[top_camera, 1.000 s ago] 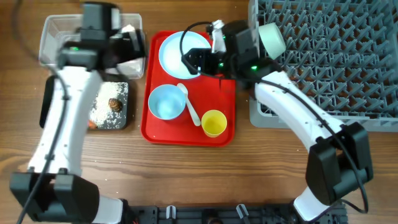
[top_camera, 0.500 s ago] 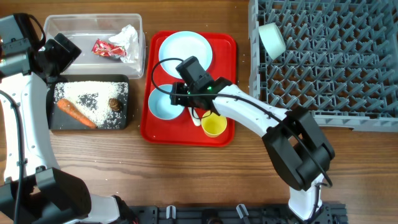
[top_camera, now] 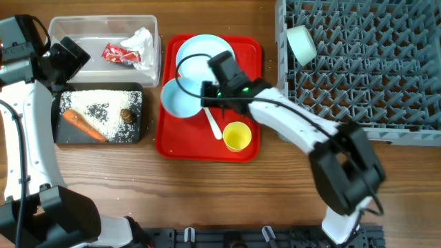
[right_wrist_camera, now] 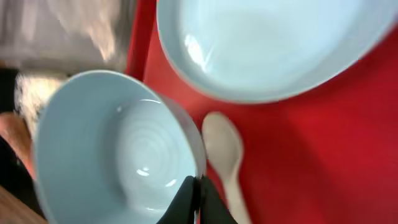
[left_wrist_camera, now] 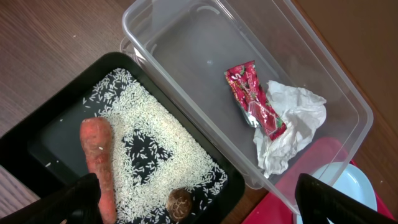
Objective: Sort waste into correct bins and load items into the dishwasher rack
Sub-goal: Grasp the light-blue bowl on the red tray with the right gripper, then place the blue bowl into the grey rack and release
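Note:
My right gripper (top_camera: 207, 94) (right_wrist_camera: 198, 186) is shut on the right rim of the light blue bowl (top_camera: 178, 100) (right_wrist_camera: 118, 149), which overhangs the red tray's left edge. Beside it lie the white spoon (top_camera: 213, 124) (right_wrist_camera: 224, 149), light blue plate (top_camera: 204, 58) (right_wrist_camera: 267, 43) and yellow cup (top_camera: 237, 136). A pale green bowl (top_camera: 301, 43) sits in the grey rack (top_camera: 372, 69). My left gripper (top_camera: 65, 58) (left_wrist_camera: 205, 208) hangs open above the bins. The clear tub (left_wrist_camera: 186, 50) holds the wrapper (left_wrist_camera: 255, 102) and napkin (left_wrist_camera: 289, 124). The black tray (left_wrist_camera: 37, 143) holds the carrot (left_wrist_camera: 98, 155), rice (left_wrist_camera: 149, 130) and brown lump (left_wrist_camera: 180, 202).
The flat red tray (top_camera: 207, 148) lies between the bins on the left and the rack on the right. The rack's tall wall (top_camera: 281, 76) stands just right of the red tray. Bare wooden table (top_camera: 207, 193) runs along the front.
My right arm came down to the bowl and its jaws closed on the rim. The bowl shifted up and left. The left arm swung left over the bins.

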{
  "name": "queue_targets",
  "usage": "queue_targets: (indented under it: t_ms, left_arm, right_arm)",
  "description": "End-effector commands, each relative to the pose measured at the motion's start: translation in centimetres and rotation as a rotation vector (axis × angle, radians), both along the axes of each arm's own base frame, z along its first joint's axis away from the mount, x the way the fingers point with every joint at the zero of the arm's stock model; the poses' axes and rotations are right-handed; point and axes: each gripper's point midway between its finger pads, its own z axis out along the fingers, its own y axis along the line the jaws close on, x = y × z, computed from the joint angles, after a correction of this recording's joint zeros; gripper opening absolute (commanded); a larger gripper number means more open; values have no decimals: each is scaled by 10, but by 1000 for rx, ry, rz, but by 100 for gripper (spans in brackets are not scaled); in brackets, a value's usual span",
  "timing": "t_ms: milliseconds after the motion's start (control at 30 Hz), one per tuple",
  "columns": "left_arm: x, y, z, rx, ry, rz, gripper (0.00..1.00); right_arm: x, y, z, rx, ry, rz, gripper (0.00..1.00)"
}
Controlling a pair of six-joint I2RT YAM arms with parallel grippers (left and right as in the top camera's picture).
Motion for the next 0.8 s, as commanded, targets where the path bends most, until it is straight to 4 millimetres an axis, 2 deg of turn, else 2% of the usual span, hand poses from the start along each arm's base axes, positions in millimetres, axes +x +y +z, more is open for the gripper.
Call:
queue_targets:
  t_ms: [0, 67, 100, 133, 167, 233, 300, 433, 600, 667, 767]
  left_arm:
    - [-1, -1, 5, -11, -18, 8, 100]
    - [-1, -1, 5, -11, -18, 8, 100]
    - [-1, -1, 5, -11, -18, 8, 100]
    - [-1, -1, 5, -11, -18, 8, 100]
    - [-1, -1, 5, -11, -18, 8, 100]
    - [-1, -1, 5, -11, -18, 8, 100]
    - [-1, -1, 5, -11, -18, 8, 100]
    - [-1, -1, 5, -11, -18, 8, 100]
    - [-1, -1, 5, -11, -18, 8, 100]
    - [-1, -1, 5, -11, -18, 8, 100]
    - [-1, -1, 5, -11, -18, 8, 100]
  right_arm:
    - [29, -82, 96, -202, -312, -185, 4]
    - [26, -147, 151, -401, -469, -359, 4]
    - [19, -175, 172, -499, -523, -439, 4]
    - [7, -216, 196, -661, -576, -577, 4]
    - [-9, -249, 214, -819, -608, -703, 4]
    - [-28, -282, 226, -1060, -621, -820, 4]
    - [-37, -299, 216, -1222, -586, -826, 4]
    - [-37, -311, 189, -1357, -508, -757, 4]
    - [-23, -304, 159, -1514, -416, -578, 4]
    - [-12, -298, 130, -1591, -366, -503, 4]
    - [-8, -296, 117, -1622, -341, -463, 4]
